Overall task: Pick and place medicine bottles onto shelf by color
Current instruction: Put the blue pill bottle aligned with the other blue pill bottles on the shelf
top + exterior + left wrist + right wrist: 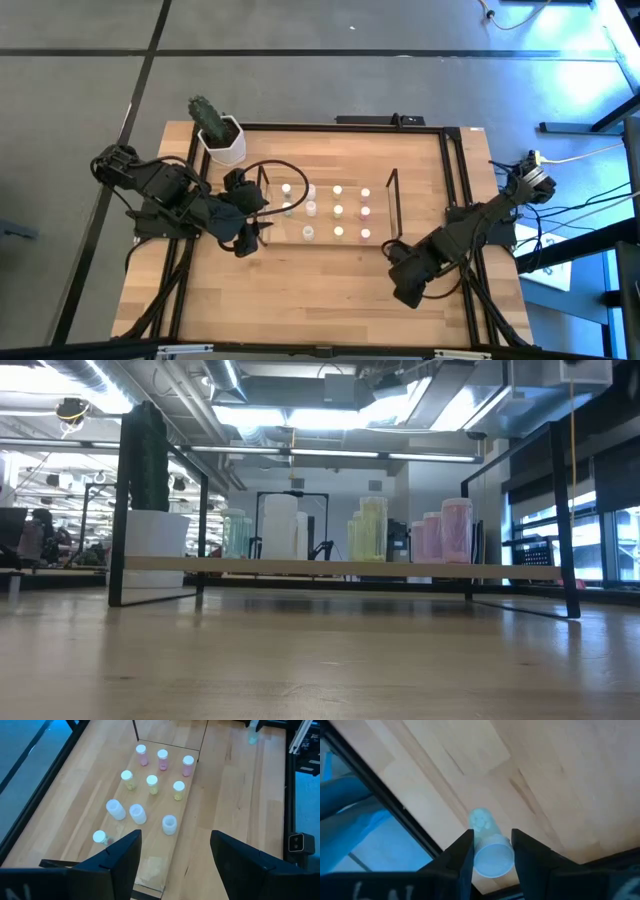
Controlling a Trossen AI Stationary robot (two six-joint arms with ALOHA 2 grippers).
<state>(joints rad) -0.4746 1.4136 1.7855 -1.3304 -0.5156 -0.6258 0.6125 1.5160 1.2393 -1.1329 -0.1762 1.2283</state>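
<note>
- Plant pot [222, 143] sits at the table's far left corner, clear of the work.
- Left gripper [243, 236] hangs by the shelf's [390, 200] left end, jaws spread, empty.
- Bottles [152, 783] stand on the shelf in rows: pink, yellow, white; two greenish bottles sit nearest that gripper.
- Right gripper [492, 851] near the table's right front corner, pinching a pale bottle [489, 847].
- Judgement: carry it in upright, go left along the shelf's open front, set it down by its own colour without knocking neighbours.

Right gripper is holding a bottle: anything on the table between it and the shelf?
Nothing visible. The right gripper grips a pale bottle near the shelf's right end; only bare table lies between.
</note>
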